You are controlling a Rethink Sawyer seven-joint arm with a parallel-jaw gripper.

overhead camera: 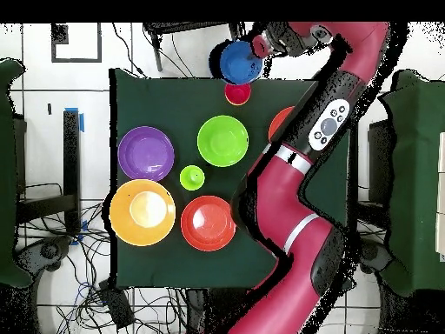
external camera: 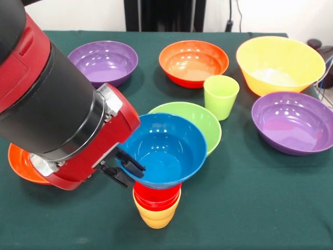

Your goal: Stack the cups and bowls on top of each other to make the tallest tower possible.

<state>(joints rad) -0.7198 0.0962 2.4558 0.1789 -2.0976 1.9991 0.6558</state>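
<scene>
My gripper [external camera: 125, 167] is shut on the near-left rim of the small blue bowl [external camera: 165, 151], one finger inside and one outside. The bowl is tilted and is held in the air beside the red cup [external camera: 156, 195], which is nested in the yellow cup [external camera: 156, 217] at the table's front edge. The bowl does not rest on the cup. In the overhead view the gripper [overhead camera: 261, 45] holds the blue bowl [overhead camera: 239, 63] beside the red cup [overhead camera: 237, 93]. The light green bowl [external camera: 200, 119] lies on the table just behind the blue bowl. The green cup [external camera: 221, 96] stands upright behind it.
Two purple bowls [external camera: 104, 62] [external camera: 294, 122], a red-orange bowl [external camera: 193, 62] and the large yellow-orange bowl [external camera: 281, 62] lie open side up across the green cloth. A second red-orange bowl [external camera: 21, 165] is half hidden under my arm.
</scene>
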